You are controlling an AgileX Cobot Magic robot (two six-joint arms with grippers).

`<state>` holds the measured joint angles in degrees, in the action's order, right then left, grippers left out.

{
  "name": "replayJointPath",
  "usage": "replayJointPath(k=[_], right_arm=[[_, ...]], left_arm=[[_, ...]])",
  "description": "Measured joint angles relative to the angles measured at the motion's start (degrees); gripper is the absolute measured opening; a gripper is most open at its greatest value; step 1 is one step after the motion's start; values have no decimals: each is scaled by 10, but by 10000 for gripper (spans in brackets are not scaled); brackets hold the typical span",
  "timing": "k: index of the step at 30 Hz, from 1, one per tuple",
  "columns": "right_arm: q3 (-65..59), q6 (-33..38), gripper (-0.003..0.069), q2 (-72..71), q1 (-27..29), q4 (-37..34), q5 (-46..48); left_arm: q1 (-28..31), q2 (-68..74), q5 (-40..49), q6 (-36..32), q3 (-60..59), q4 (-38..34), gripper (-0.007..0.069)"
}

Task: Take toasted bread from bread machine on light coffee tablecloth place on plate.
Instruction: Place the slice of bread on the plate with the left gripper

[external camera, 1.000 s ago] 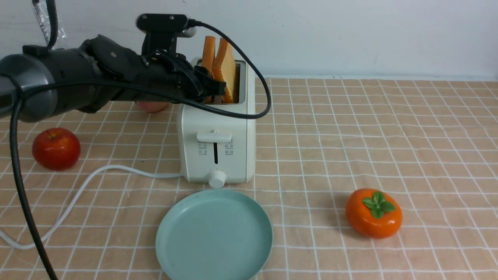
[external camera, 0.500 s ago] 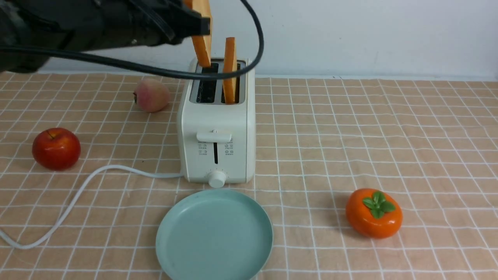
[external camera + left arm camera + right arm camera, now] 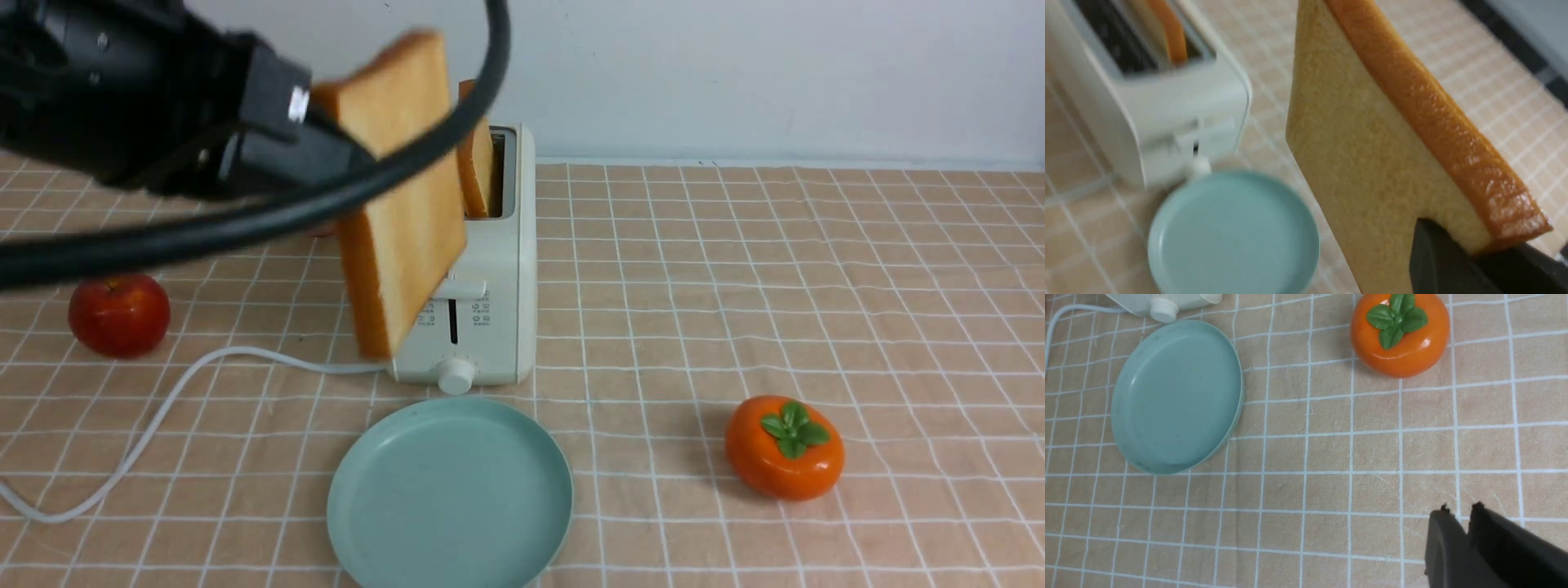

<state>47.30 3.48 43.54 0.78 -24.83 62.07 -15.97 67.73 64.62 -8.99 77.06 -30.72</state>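
My left gripper is shut on one slice of toasted bread and holds it in the air, in front of the cream-white bread machine and above the far side of the plate. The slice hangs tilted; it fills the left wrist view, where one dark finger presses its face. The second slice stands in the toaster's right slot. The mint plate lies on the light coffee tablecloth just before the toaster. My right gripper is slightly open and empty above the cloth.
A red apple lies at the left. An orange persimmon lies at the right, also in the right wrist view. The toaster's white cord runs left across the cloth. A black cable hangs from my left arm.
My left gripper pulled one slice up out of the toaster's left slot, then carried it toward the camera, over the plate's far side. The other slice stayed in its slot.
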Motion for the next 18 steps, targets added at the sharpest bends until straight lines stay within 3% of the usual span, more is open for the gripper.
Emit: replayJointPath(k=[6, 9, 12, 18], right_arm=[[0, 1, 93, 0, 0, 0, -1], [-3, 2, 95, 0, 0, 0, -2], [-17, 13, 99, 0, 0, 0, -7], [-33, 25, 107, 0, 0, -1, -10]], left_arm=[[0, 0, -1, -4, -107, 2, 60], [0, 5, -74, -42, -192, -13, 60], [0, 22, -146, -120, -247, -69, 60], [0, 83, -185, -270, -262, -215, 60]])
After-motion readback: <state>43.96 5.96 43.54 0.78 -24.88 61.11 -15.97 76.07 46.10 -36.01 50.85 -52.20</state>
